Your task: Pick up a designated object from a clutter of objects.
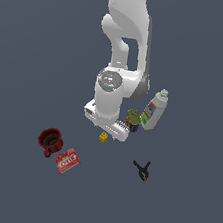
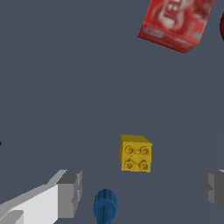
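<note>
The yellow toy brick (image 1: 103, 137), small and studded on top, lies on the grey floor just in front of my hand in the exterior view. In the wrist view the brick (image 2: 136, 153) sits upright, a little ahead of the line between my two fingers. My gripper (image 2: 142, 191) is open and empty; one grey finger (image 2: 70, 192) and the other finger (image 2: 214, 189) stand wide apart above the floor. In the exterior view the gripper (image 1: 107, 126) hangs low over the brick, its fingertips hidden by the hand.
A ribbed blue piece (image 2: 105, 205) shows at the bottom of the wrist view, between the fingers. A red packet (image 1: 66, 160) (image 2: 175, 19) and a dark red mug (image 1: 49, 140) lie toward the exterior view's left. A green-topped can (image 1: 133, 119), a white bottle (image 1: 154, 110) and a black clamp (image 1: 141, 170) lie to its right.
</note>
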Controlling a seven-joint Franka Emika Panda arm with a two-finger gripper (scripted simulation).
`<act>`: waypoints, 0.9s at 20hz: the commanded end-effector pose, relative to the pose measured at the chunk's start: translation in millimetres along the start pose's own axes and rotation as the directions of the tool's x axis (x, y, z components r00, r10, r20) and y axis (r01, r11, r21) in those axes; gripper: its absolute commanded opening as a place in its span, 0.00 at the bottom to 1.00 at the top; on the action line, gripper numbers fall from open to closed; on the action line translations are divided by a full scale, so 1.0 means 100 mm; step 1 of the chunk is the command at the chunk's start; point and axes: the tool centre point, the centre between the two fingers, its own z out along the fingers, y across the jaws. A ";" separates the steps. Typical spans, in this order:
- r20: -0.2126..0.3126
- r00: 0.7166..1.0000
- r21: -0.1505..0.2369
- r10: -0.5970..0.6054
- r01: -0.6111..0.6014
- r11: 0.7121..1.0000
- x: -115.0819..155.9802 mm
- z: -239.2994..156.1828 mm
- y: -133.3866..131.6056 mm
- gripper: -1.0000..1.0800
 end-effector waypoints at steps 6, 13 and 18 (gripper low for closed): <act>-0.003 0.999 -0.005 0.052 -0.052 0.999 -0.03 0.22 0.06 0.96; -0.002 0.999 -0.005 0.049 -0.049 0.999 -0.03 0.28 0.06 0.96; -0.002 0.999 -0.005 0.051 -0.051 0.999 -0.03 0.50 0.07 0.96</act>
